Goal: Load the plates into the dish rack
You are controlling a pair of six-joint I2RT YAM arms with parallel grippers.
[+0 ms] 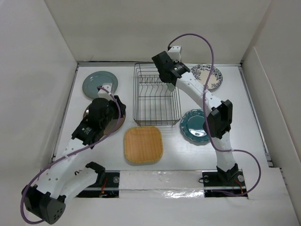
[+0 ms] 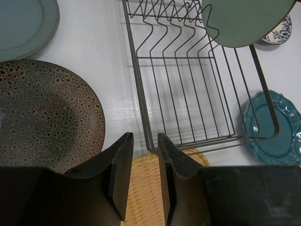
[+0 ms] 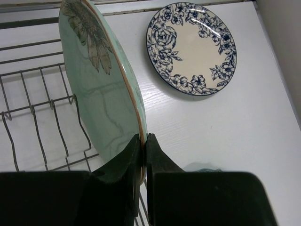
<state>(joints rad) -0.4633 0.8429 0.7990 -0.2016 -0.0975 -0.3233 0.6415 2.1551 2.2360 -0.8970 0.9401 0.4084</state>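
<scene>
The black wire dish rack (image 1: 157,96) stands mid-table with nothing in it. My right gripper (image 1: 165,70) is over its far right corner. In the right wrist view it (image 3: 143,136) is shut on the rim of the pale mint plate (image 3: 99,84), held on edge above the rack's tines (image 3: 47,103). My left gripper (image 1: 115,106) is open and empty, its fingers a little apart (image 2: 145,136), high between the brown speckled plate (image 2: 42,117) and the rack's near left corner (image 2: 197,142), over the orange-tan square plate (image 2: 143,188). The mint plate also shows in the left wrist view (image 2: 244,21).
The grey-teal plate (image 1: 100,84) lies at the far left. The white plate with the blue floral rim (image 1: 207,76) lies at the far right. The dark teal scalloped plate (image 1: 195,126) lies right of the rack. The orange-tan plate (image 1: 143,144) lies in front of it. White walls enclose the table.
</scene>
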